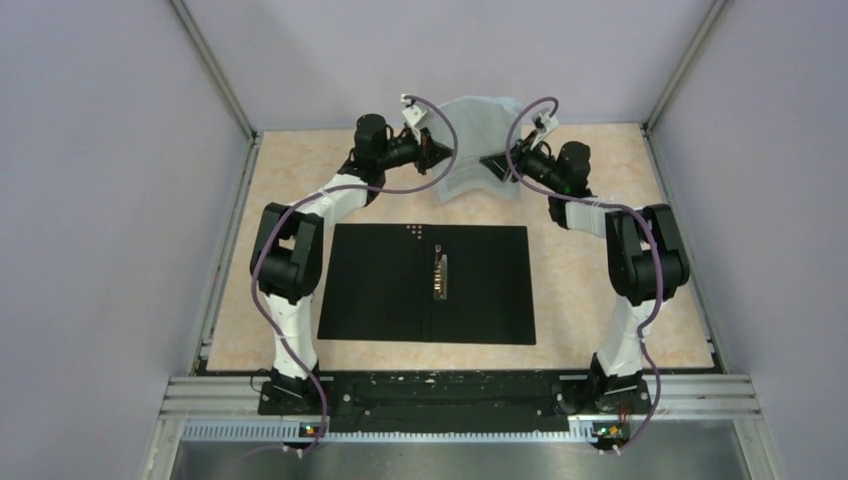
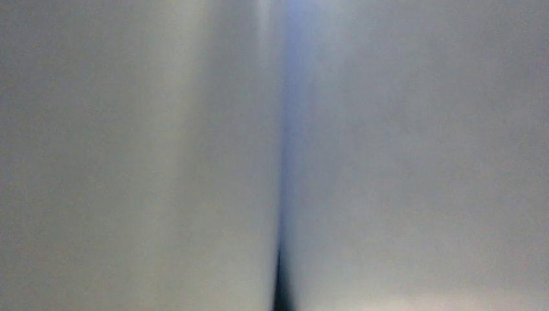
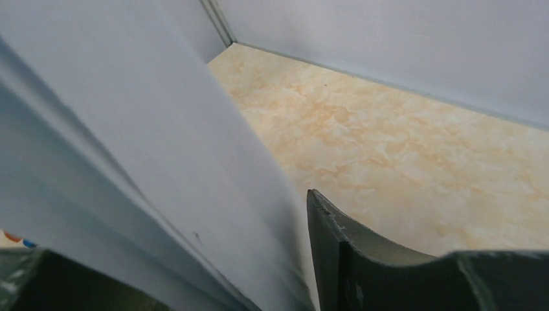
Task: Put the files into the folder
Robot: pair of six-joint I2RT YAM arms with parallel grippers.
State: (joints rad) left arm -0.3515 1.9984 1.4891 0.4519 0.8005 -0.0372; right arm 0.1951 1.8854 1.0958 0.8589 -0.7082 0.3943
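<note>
left jaws: clenched on the left edge of the sheets (image 1: 478, 130), over the far side of the bench (image 1: 590, 280).
left wrist view: only blurred pale paper pressed close to the lens, with a dark crease down the middle; the fingers cannot be made out there.
right jaws: parted. one dark finger (image 3: 340, 259) stands just right of the paper's edge. the other is a dark corner at the bottom left, mostly covered by paper. the sheets pass between the two.
hard to read: no print shows on the sheets in any view. from overhead they are a pale curved shape whose lower corners show below the two grippers.
speck: a bit of orange and blue (image 3: 14, 238) peeks out under the paper at the left edge of the right wrist view, too little to name.
sheets: raised and bowed between the two jaws, beyond the folder (image 1: 380, 285) and apart from it.
left arm (image 1: 295, 250): stretched forward, forearm angled inward, wrist pointing right at the paper.
right arm (image 1: 645, 250): stretched forward in mirror fashion, wrist pointing left at the paper.
folder: open and flat at mid bench, black inside up, metal clip (image 1: 440, 275) along the spine.
</note>
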